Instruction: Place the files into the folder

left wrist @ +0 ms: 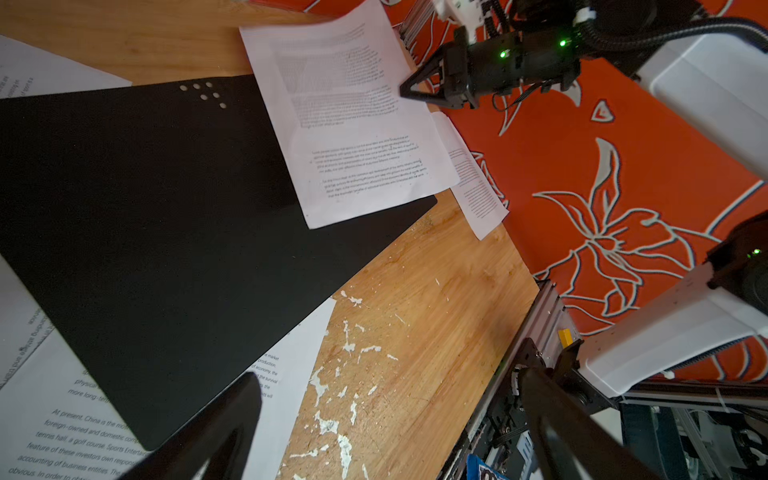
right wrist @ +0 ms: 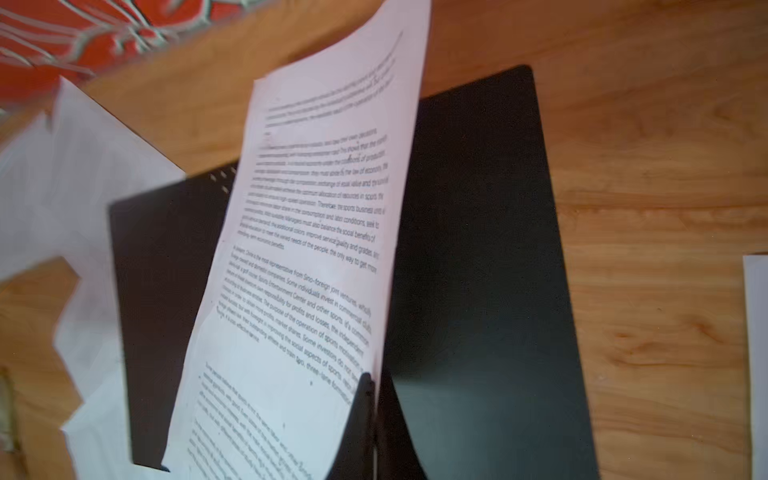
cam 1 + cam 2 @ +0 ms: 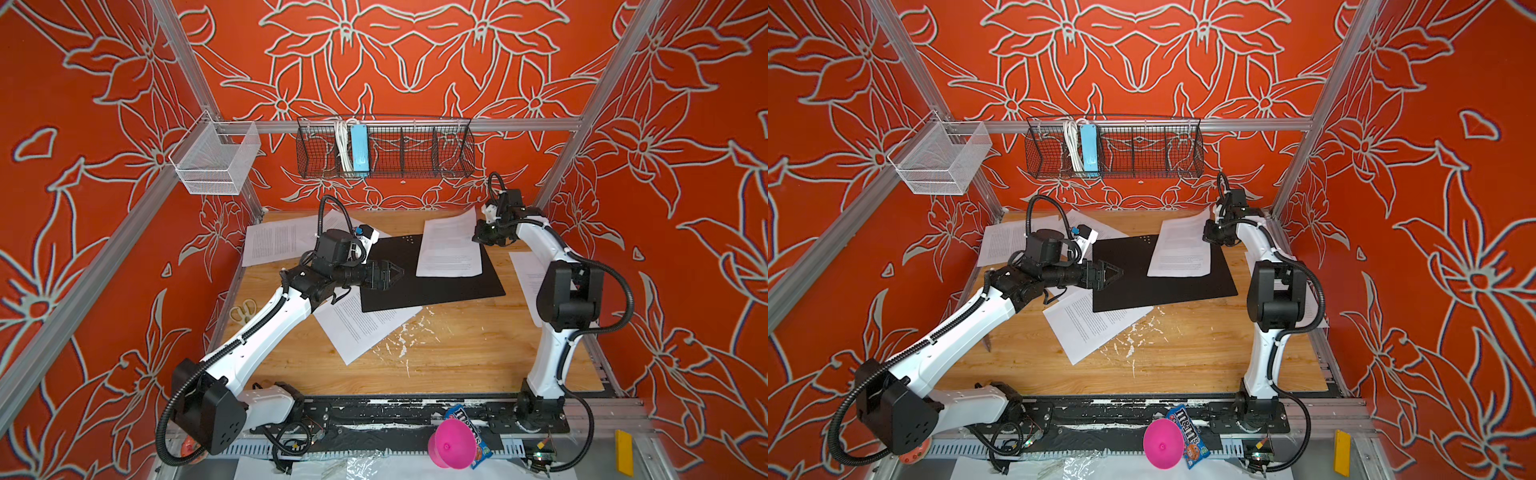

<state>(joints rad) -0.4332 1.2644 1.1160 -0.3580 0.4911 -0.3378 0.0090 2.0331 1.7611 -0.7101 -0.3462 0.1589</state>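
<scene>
The folder [image 3: 432, 282] lies open on the wooden table, black inside up, in both top views [image 3: 1163, 282]. One of the files, a printed white sheet [image 3: 451, 249], slopes across its right half. My right gripper [image 3: 478, 237] is shut on that sheet's far right edge, which lifts off the table [image 2: 311, 249]; the pinching tips [image 2: 372, 384] show in the right wrist view. My left gripper [image 3: 397, 274] hovers open over the folder's left edge, with nothing between its fingers [image 1: 216, 428]. More sheets lie back left [image 3: 274, 241], under the folder's front [image 3: 361, 328], and right [image 3: 528, 278].
Scissors [image 3: 243, 309] lie by the table's left edge. A black wire basket [image 3: 415, 153] on the back rail holds a light-blue power strip [image 3: 359, 151]; a white mesh basket [image 3: 216, 162] hangs left. A pink cone [image 3: 451, 444] and a candy bag [image 3: 467, 417] sit in front.
</scene>
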